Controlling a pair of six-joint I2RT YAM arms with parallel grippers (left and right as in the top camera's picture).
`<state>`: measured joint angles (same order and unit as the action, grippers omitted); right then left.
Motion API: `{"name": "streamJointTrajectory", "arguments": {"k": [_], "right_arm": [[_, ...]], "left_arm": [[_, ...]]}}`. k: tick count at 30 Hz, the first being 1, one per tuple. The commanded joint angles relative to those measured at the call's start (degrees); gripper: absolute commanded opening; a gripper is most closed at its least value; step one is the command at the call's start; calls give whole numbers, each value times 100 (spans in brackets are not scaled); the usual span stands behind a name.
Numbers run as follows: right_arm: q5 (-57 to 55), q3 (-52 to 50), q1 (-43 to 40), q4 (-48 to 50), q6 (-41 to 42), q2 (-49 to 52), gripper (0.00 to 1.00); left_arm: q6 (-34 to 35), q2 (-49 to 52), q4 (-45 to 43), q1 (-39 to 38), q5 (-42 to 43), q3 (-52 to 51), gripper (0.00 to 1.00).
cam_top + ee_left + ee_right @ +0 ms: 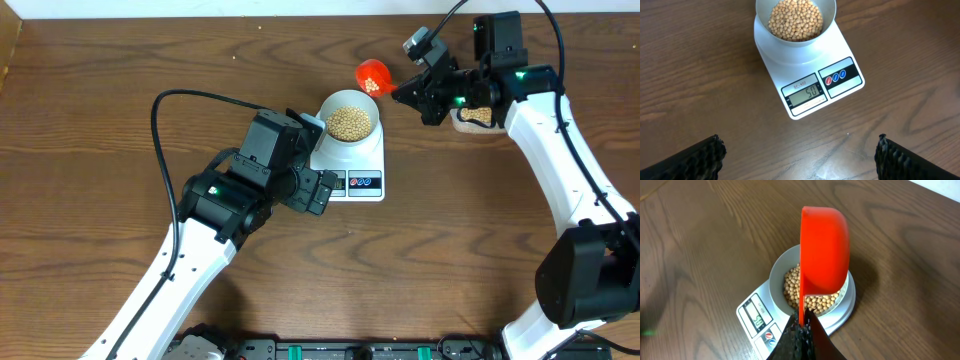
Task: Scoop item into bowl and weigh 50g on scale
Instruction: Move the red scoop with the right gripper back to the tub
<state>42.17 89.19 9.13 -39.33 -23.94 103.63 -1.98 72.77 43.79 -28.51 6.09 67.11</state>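
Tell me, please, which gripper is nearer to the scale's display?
Left. The left gripper hovers open beside the display, at the scale's front edge. The right gripper is to the right of the bowl, shut on the orange scoop.

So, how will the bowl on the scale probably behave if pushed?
The bowl looks smooth and sits loose on the flat scale, so it would probably slide rather than tip. The beans are round and loose; a jolt may spill them, and they would likely roll.

one scale (pixel 805 95), one bowl (pixel 795 47) (beans (pixel 795 19) uncounted), one scoop (pixel 825 245), two arms (pixel 215 195)
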Motion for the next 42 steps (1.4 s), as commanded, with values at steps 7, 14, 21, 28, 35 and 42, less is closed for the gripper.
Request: {"name": "streamJointTrajectory", "arguments": {"k": [7,14,21,28,35,42], "right_arm": [[197,4,-68,72,208,-109,1],[728,4,-509,269,715,-109,1],[739,4,-1425,-87,1023,-127,1],[-905,4,-2044,-485,1023,-127,1],[-2745,4,-1930,-654,1021,-127,1],[-4393,4,-1596,-706,1021,-127,1]], "left_arm": [[-81,44,33,15,33,-20,98],[-81,44,33,15,33,-20,98],[-81,44,33,15,33,-20,98],[-81,44,33,15,33,-20,98],[-81,44,33,15,33,-20,98],[-81,44,33,15,33,-20,98]]}}
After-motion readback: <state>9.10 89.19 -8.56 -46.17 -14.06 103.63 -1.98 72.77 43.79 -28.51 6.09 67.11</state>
